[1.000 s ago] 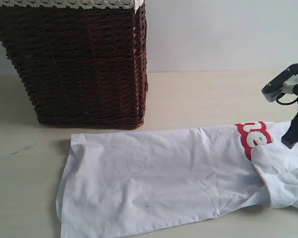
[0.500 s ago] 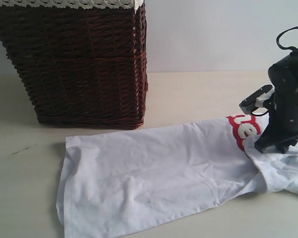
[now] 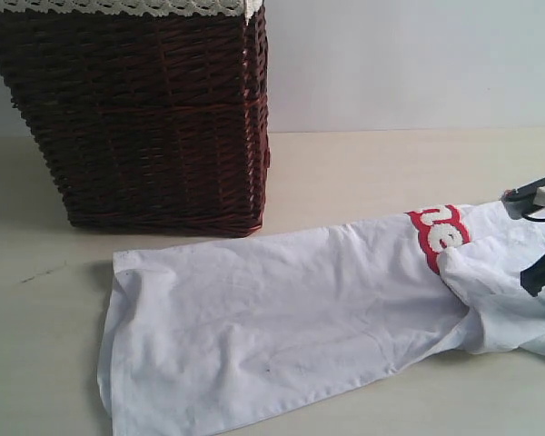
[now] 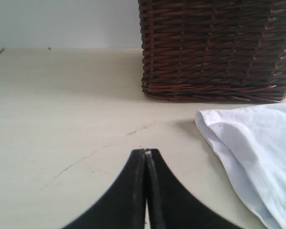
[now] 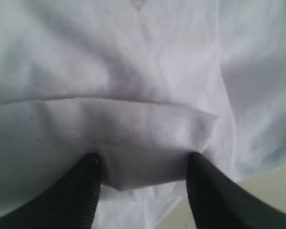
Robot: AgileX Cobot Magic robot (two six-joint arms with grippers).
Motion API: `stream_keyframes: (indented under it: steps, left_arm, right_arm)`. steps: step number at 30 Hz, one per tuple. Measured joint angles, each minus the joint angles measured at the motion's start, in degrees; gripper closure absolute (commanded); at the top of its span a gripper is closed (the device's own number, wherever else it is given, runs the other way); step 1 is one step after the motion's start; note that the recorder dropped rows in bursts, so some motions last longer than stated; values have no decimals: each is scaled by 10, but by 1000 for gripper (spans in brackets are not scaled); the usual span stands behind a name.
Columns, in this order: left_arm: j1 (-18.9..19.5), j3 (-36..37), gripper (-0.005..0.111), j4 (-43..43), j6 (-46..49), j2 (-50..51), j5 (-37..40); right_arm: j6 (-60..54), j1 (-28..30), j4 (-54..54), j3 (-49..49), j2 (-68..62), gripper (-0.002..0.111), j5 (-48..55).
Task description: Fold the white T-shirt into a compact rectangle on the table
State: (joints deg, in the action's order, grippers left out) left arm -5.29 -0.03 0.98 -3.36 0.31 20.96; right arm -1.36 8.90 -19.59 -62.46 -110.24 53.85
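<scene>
- White cotton T-shirt [image 3: 282, 327], soft and creased, lies spread on the pale cream matte tabletop [image 3: 363, 173]. Its long body runs from the near left corner of my exterior view across to the right edge.
- Near the shirt's right end I can read part of the fuzzy white lettering outlined in red [image 3: 439, 238]. A flap of the shirt's own cloth is folded over the rest of it.
- My right claw [image 5: 144, 161] is down on that bunched right end. In its wrist view the two black fingers stand well apart, with a folded hem of the shirt lying between them. The jaws are parted rather than pinched, and I see no grip on the cloth.
- From the exterior view only a sliver of that arm shows, at the right edge, just over the fold.
- My left claw [image 4: 146, 153] has its black fingers pressed tight together with nothing between them. It sits low over bare tabletop, near the shirt's left corner but apart from it.
- A dark brown wicker basket [image 3: 145, 118] with a white lace trim [image 3: 118, 7] stands on the tabletop just behind the shirt's left part, and a narrow strip of table separates the two.
</scene>
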Motion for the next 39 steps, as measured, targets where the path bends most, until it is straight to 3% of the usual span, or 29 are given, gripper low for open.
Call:
stream_keyframes:
  steps: [5, 8, 11, 12, 22, 24, 30, 34, 39]
  left_arm:
    - [0, 0, 107, 0, 0, 0, 0]
    - [0, 0, 107, 0, 0, 0, 0]
    - [0, 0, 107, 0, 0, 0, 0]
    - [0, 0, 107, 0, 0, 0, 0]
    - [0, 0, 107, 0, 0, 0, 0]
    - [0, 0, 107, 0, 0, 0, 0]
    - [0, 0, 107, 0, 0, 0, 0]
    - [0, 0, 107, 0, 0, 0, 0]
    - [0, 0, 107, 0, 0, 0, 0]
  right_arm:
    - [-55, 3, 61, 1, 0, 59, -40]
    - [-77, 3, 77, 1, 0, 77, -50]
    - [-92, 3, 81, 1, 0, 107, -54]
    - [-104, 3, 82, 1, 0, 108, -55]
    - [-152, 3, 148, -40, 2, 107, -12]
    - [-188, 3, 201, -45, 9, 100, -6]
    - [-294, -14, 340, -56, 27, 61, 36]
    - [-299, -60, 330, -57, 34, 60, 48]
    - [-227, -106, 247, -57, 34, 60, 54]
